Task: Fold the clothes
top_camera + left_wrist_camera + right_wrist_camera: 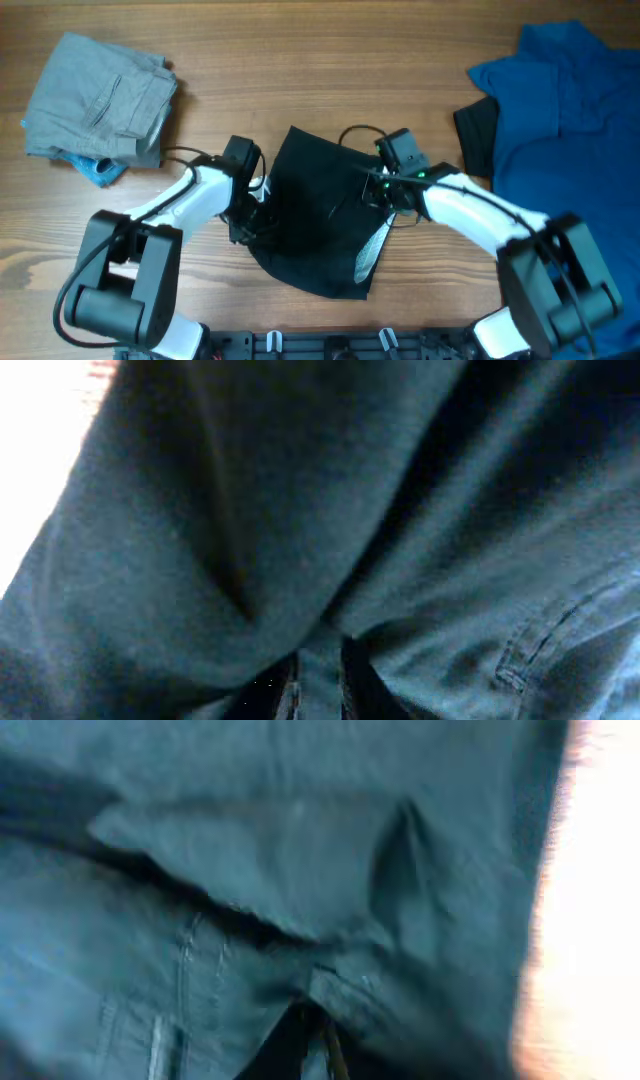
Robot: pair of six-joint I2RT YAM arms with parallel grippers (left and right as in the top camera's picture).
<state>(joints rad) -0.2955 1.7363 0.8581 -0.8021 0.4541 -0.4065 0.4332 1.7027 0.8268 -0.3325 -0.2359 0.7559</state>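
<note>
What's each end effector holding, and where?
Both pinch the plain black cloth shorts: left end effector on a fold at their left edge, right end effector on their right edge.

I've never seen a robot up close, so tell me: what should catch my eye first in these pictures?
First, the black shorts lying crumpled in the middle, with the left gripper and the right gripper pinching opposite edges. Next, a folded grey garment lies at the far left corner, and a blue garment is spread out at the far right.
</note>
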